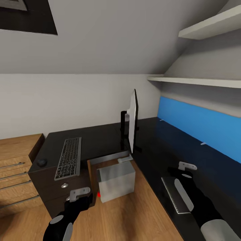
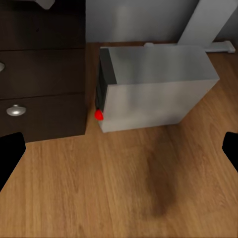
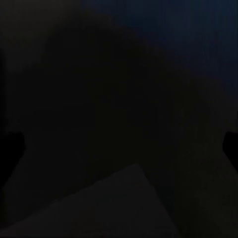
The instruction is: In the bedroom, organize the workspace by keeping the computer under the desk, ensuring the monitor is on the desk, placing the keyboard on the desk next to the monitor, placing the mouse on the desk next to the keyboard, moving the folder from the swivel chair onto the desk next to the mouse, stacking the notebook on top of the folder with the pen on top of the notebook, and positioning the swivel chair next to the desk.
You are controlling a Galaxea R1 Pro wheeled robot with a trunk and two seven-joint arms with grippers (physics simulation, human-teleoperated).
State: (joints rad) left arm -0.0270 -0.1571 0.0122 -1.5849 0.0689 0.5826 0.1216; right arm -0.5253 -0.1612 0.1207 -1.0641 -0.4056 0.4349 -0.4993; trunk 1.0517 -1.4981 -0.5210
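Note:
The black-topped desk (image 1: 100, 137) carries the keyboard (image 1: 68, 157), with the small black mouse (image 1: 42, 162) just left of it. The monitor (image 1: 133, 122) stands edge-on to the right of them. The grey computer (image 1: 115, 180) (image 2: 153, 89), with a red button on its front, stands on the wood floor in the desk's inner corner, beside the drawer unit. My left gripper (image 1: 80, 197) (image 2: 119, 151) hangs open above the floor in front of the computer. My right gripper (image 1: 182, 172) (image 3: 119, 146) is open low over the dark desk top. A thin dark notebook (image 1: 170, 195) lies under that forearm.
A light wood chest (image 1: 16, 167) with steel handles adjoins the desk's left end. Dark drawers with silver knobs (image 2: 16, 110) face the computer, and a white leg (image 2: 203, 25) stands behind it. A blue back panel (image 1: 201, 124) and white shelves (image 1: 201, 82) line the right wall.

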